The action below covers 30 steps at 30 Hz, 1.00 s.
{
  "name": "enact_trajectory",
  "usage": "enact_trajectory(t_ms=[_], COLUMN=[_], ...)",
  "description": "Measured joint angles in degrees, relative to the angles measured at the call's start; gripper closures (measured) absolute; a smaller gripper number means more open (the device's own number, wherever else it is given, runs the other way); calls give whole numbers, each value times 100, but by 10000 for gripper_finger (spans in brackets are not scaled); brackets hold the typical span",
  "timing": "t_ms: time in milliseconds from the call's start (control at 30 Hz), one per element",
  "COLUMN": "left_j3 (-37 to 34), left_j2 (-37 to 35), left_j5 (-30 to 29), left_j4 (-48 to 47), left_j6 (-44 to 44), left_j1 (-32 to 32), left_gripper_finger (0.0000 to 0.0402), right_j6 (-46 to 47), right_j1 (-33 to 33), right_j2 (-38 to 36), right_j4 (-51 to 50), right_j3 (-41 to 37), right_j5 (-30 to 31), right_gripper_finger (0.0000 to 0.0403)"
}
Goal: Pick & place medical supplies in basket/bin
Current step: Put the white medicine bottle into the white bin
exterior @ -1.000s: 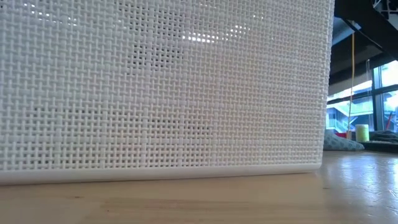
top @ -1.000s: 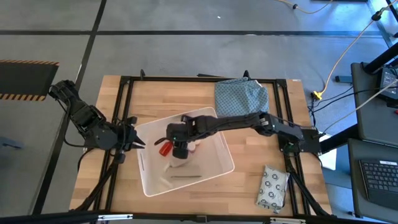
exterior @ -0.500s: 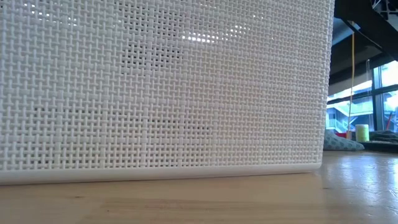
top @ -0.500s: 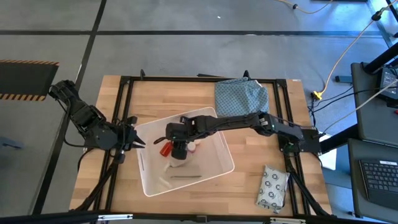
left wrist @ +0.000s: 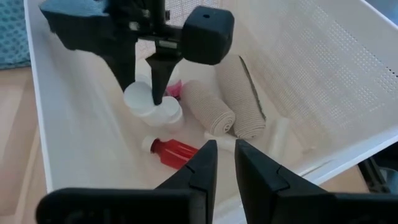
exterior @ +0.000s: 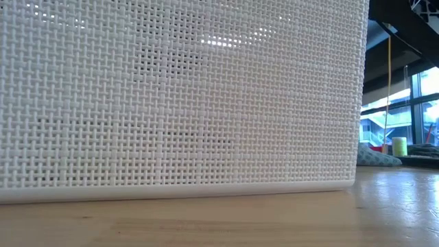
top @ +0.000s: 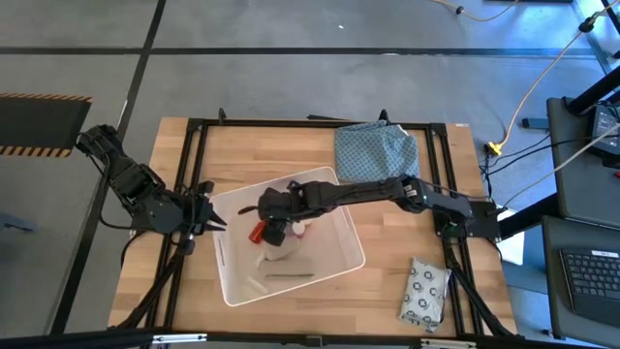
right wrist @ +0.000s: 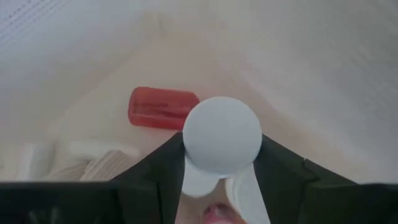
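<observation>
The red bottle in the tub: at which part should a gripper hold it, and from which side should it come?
The red bottle lies on its side on the floor of the tub, white cap at one end. Probably best to come straight down and close across the middle of its round body. The right gripper works beside it, so wait for that to clear.

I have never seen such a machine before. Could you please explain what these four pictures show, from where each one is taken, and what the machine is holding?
Two dark robot arms work at a wooden table. The high view looks down at a slant. The low view sits at table height, and the white tub fills it. Each wrist view looks past one arm's own fingers.

The right gripper reaches into the tub, shut on a small white bottle. Below it lie a red bottle, two beige bandage rolls and other white supplies. The left gripper waits just outside the tub, fingers slightly apart.

Outside the tub lie a ring-printed packet and a blue-green cloth.
</observation>
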Motion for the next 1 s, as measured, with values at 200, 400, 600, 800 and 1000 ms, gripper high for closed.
enact_trajectory(t_ms=[200, 400, 600, 800, 1000], left_j3=[0, 0, 0, 0, 0], left_j2=[0, 0, 0, 0, 0], left_j5=[0, -2, 0, 0, -2], left_j4=[0, 2, 2, 4, 7], left_j6=[79, 248, 249, 247, 247], left_j1=[0, 0, 0, 1, 1], left_gripper_finger=[346, 347, 350, 345, 350], right_j6=[900, 1171, 1280, 1145, 1019], right_j1=[0, 0, 0, -2, -9], right_j2=[-32, -42, -42, -52, -58], right_j4=[-369, -384, -408, -352, -114], right_j3=[11, -50, -59, -142, -503], right_j5=[28, 58, 404, 466, 413], right_gripper_finger=[232, 232, 232, 232, 232])
